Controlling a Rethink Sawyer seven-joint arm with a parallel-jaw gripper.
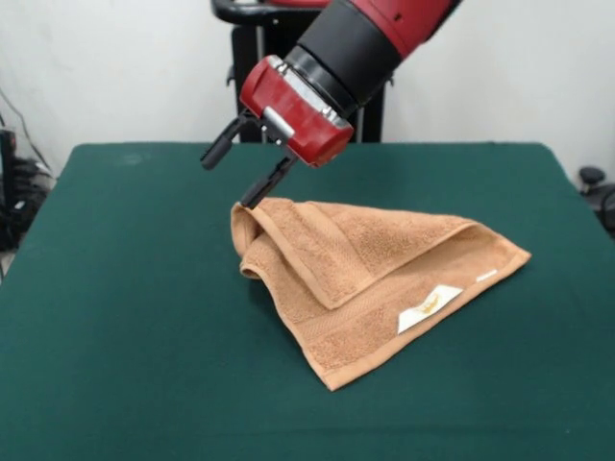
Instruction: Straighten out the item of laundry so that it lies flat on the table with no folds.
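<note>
Pincer (pixel 235 175): spread wide, holding nothing; one finger points toward 7 o'clock, the lower finger's tip (pixel 252 200) is well above the towel, only lining up with its raised corner in the view.
Towel (pixel 370 288): on the surface just right of centre, folded over into a rough triangle, bunched and lifted at its 10 o'clock corner.
Label (pixel 430 307): white, toward the towel's 4 o'clock edge.
Surface (pixel 115 317): dark green.

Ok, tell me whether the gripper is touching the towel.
Not touching. In the front view, the lower finger of the open gripper only lines up with the towel at its raised top-left corner, but is high above it; the other finger points away, clear of the cloth.
</note>
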